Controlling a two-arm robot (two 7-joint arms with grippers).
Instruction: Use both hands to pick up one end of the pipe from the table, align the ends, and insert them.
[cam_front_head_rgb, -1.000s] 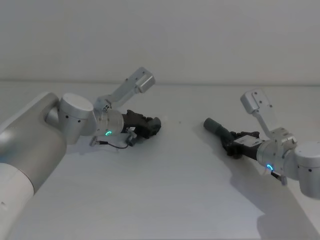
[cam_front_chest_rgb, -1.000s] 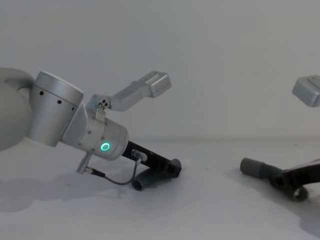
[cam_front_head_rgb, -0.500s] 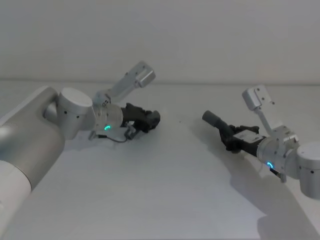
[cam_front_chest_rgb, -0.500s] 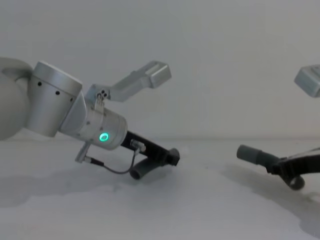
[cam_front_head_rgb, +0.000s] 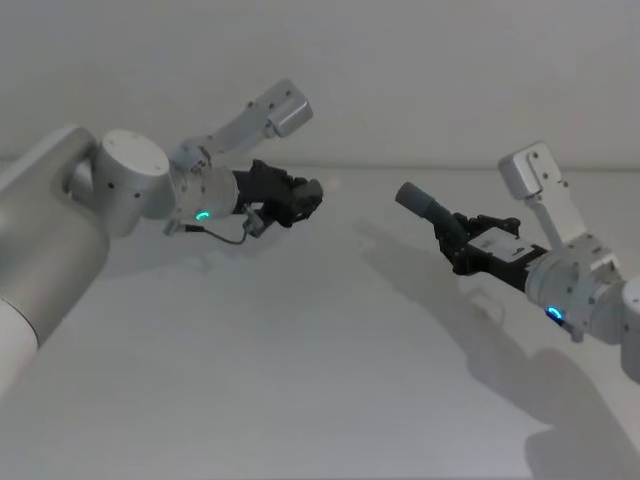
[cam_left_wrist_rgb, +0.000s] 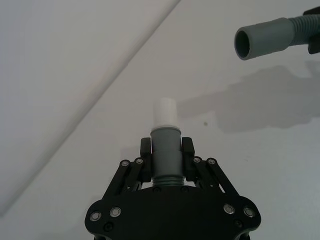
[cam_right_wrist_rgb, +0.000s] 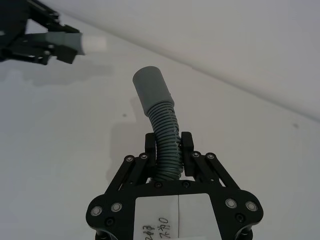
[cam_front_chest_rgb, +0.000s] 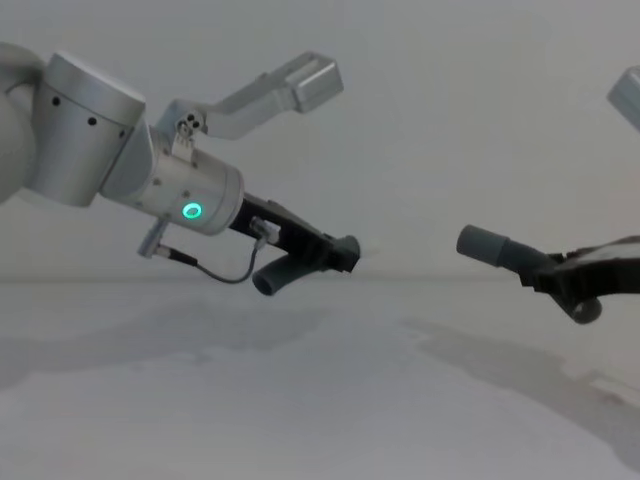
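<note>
Lifted clear of the table (cam_front_head_rgb: 300, 380) since a second ago, short piece (cam_left_wrist_rgb: 165, 136) clenched by left gripper (cam_front_head_rgb: 307, 198), long piece (cam_right_wrist_rgb: 161, 122) clenched by right gripper (cam_right_wrist_rgb: 168, 143), tip (cam_left_wrist_rgb: 164, 111) and collar (cam_right_wrist_rgb: 149, 84) held apart above the table.

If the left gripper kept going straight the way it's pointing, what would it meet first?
Probably nothing soon. Ahead of the left gripper and its pipe's whitish tip lies bare table; the other pipe's collar mouth sits off to the side of that line, though depth is unclear.
</note>
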